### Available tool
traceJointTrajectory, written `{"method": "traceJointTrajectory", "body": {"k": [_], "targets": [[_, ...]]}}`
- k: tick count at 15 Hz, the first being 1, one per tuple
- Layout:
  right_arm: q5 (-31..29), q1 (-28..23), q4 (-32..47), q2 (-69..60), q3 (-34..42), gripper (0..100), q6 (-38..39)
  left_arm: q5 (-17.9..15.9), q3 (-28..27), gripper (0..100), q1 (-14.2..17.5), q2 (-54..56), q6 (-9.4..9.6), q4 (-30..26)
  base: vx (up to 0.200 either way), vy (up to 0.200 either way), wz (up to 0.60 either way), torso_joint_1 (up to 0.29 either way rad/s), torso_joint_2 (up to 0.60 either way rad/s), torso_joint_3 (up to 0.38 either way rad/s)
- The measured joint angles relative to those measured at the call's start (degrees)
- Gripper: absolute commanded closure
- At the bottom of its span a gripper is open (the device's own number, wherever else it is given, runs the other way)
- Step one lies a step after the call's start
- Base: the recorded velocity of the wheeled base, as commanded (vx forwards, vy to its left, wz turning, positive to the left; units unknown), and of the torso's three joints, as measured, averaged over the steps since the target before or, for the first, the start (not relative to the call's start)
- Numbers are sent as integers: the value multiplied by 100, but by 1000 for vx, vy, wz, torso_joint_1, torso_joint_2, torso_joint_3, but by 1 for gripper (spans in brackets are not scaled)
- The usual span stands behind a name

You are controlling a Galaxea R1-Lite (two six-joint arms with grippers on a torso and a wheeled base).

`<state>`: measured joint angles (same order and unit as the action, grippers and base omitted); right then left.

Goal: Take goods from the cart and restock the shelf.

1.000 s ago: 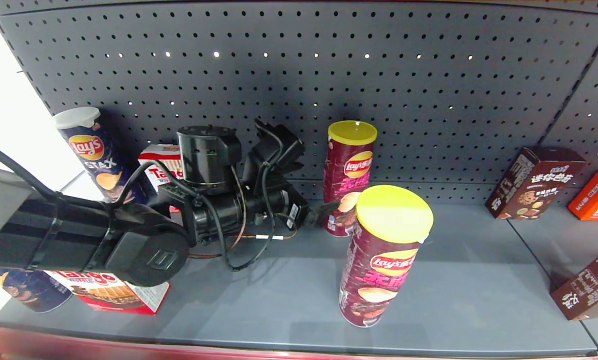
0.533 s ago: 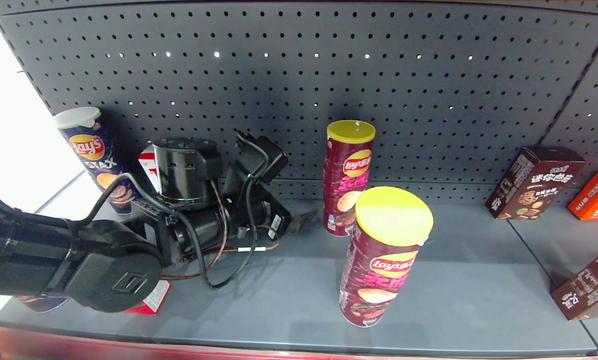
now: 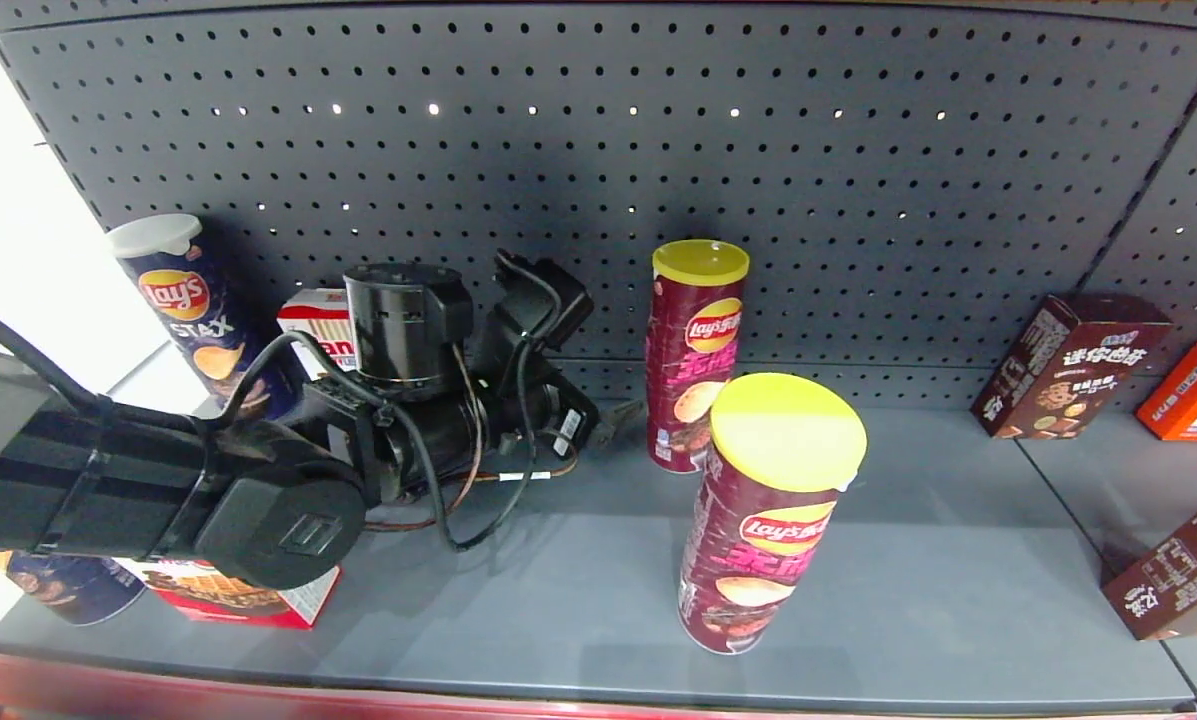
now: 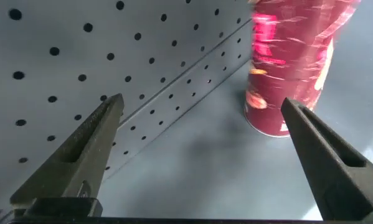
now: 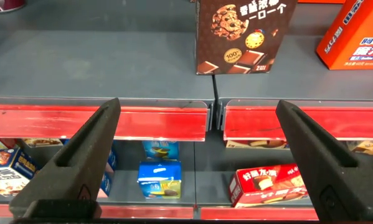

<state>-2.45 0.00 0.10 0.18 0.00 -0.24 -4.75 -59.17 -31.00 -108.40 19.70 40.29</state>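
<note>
Two maroon chip cans with yellow lids stand on the grey shelf (image 3: 958,560): one at the back (image 3: 694,360), one nearer the front (image 3: 763,520). My left arm lies over the shelf's left part. Its gripper (image 3: 620,420) is just left of the back can, a small gap away. In the left wrist view this gripper (image 4: 202,102) is open with nothing between its fingers, and the back can (image 4: 292,68) stands ahead, off to one side, by the pegboard wall (image 4: 80,56). My right gripper (image 5: 198,106) is open and empty before the shelf's red front rail (image 5: 155,121).
A blue chip can (image 3: 198,310) and a red-and-white wafer box (image 3: 320,318) stand at the back left; another wafer box (image 3: 238,600) lies front left. Brown boxes (image 3: 1068,365) (image 3: 1178,575) and an orange box (image 3: 1193,390) sit at the right. Bare shelf lies between the cans and these boxes.
The left arm pulled back to the left, away from the back can, then came part of the way toward it again. The cans stay upright.
</note>
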Motion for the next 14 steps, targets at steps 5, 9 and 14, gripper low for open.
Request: {"method": "traceJointTrajectory", "body": {"k": [5,9,14], "targets": [[-1,0,0,0,0,0,0,11,-380,0,-4,-296,-2,-6,0,0,0,0,0,0],[0,0,0,0,0,0,0,189,-584,0,11,-494,-18,-6,0,0,0,0,0,0],[-1,0,0,0,0,0,2,363,-640,0,55,-580,-18,0,0,0,0,0,0,0]]}}
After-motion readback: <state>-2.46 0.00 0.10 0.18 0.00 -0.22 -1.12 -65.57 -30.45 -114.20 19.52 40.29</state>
